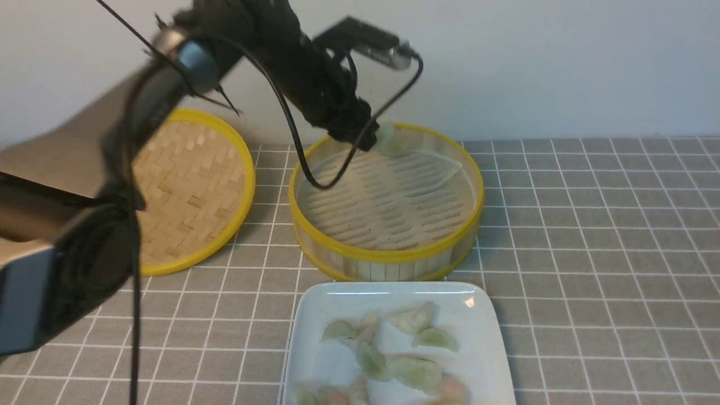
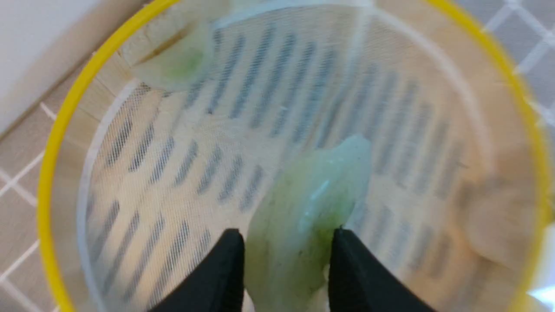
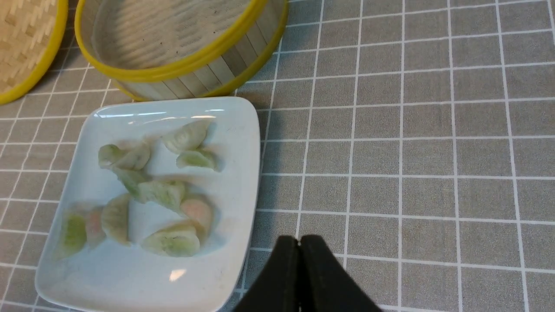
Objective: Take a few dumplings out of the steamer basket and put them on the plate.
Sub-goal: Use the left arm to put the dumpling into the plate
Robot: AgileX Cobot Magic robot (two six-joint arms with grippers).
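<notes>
Dumplings [image 1: 394,349] lie in a loose heap on the plate [image 1: 337,304] at the lower centre of the front view, and one more is in the grip above the basket. Judge the step in hand as the lift-out of a picked piece.

Read the front view from left to right:

1. Lid [image 1: 191,185], left of centre: flat, herringbone-woven bamboo with a yellow rim, lying just beside the basket.
2. Left gripper [image 2: 286,232], upper centre, over the far side of the basket: its black fingers are clamped on the held dumpling [image 2: 308,208], a soft, glossy, translucent pale green fold.
3. Basket [image 1: 388,259], centre: round, with yellow rims, an upright slat wall and a slatted floor under a thin mesh liner [image 1: 394,191].
4. Plate: white, glossy and square with rounded corners, just beside the basket.
5. Right gripper [image 3: 299,245]: jaws pressed together on nothing, over the gridded table [image 1: 590,225] beside the plate.

For the next move, raise the piece clear of the yellow rim, carry it toward the plate and release it over a bare patch. Expect the skin to deform and cling to the fingers.
</notes>
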